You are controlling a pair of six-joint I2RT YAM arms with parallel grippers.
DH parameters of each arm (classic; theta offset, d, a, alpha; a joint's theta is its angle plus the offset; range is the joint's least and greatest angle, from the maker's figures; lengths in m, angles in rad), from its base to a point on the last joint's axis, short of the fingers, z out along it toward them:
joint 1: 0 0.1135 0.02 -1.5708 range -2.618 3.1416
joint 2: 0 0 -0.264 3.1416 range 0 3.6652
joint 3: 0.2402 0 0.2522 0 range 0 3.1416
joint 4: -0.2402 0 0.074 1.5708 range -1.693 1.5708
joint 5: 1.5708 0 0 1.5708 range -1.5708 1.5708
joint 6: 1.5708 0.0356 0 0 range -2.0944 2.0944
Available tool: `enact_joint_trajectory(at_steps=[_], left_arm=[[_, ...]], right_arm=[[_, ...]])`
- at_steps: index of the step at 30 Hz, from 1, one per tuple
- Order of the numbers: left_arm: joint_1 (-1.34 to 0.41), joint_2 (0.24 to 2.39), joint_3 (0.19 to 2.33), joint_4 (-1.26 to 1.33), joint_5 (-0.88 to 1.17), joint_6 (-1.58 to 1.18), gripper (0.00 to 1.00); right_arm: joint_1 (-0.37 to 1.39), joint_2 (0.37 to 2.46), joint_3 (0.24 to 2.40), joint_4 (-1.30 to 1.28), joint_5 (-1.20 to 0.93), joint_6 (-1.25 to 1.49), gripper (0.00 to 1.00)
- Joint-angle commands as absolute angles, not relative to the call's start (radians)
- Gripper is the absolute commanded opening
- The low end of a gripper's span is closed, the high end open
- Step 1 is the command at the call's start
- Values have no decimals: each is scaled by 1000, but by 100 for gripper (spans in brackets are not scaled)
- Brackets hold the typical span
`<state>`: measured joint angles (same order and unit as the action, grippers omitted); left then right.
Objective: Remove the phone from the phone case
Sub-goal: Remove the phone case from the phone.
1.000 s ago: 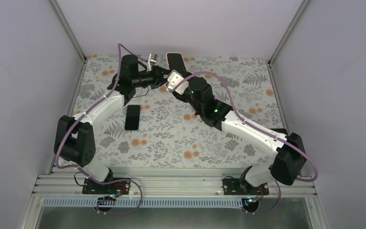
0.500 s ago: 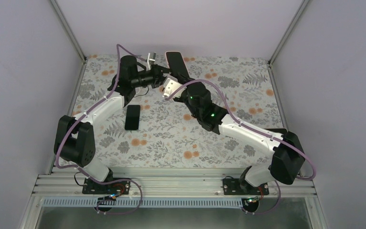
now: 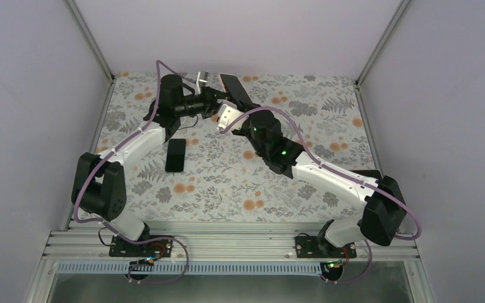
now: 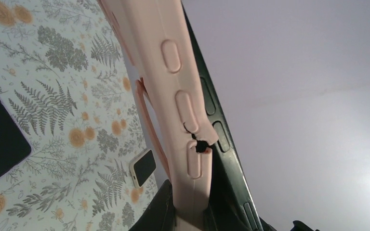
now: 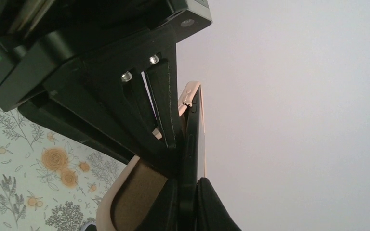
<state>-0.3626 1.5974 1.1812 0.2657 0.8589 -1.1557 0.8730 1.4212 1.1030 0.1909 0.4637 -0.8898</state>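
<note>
— Where's the phone point(image 3: 232, 87)?
— Raised above the table point(image 3: 328, 126) at its far middle. Its long axis slants up from the claws toward the back wall.
— What's around it?
— The left claw point(image 3: 217, 96) is clenched on the pink case point(image 4: 173, 91). The right claw point(image 5: 189, 195) is grasping the phone's edge. A second phone point(image 3: 175, 154) lies flat, well apart.
— And its look?
— A black slab, with the case gaping away along one side.

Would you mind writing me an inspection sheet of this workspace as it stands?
Surface: floral cloth, lying flat.
Job's things: peach phone case and black phone held above the cloth, phone partly out along one edge.
Clutter: second dark phone lying flat; small cream-rimmed item further off.
Grippers: left gripper jaws shut on the phone case; right gripper jaws shut on the phone.
Cables: purple cables loop along both arms.
Surroundings: plain pale walls; metal rail at the near edge.
</note>
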Motion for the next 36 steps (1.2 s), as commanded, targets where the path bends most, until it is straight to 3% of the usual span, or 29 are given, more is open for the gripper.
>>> enact_joint_trajectory(at_steps=[1, 17, 36], left_arm=[[-357, 1566, 1180, 272, 892, -1094, 2], [-353, 1603, 1185, 151, 816, -980, 2], [-311, 1629, 1196, 9, 760, -856, 2]], right_arm=[[853, 1370, 1184, 155, 502, -774, 4], [815, 1358, 1327, -42, 392, -594, 4], [763, 1320, 1326, -87, 354, -545, 4]])
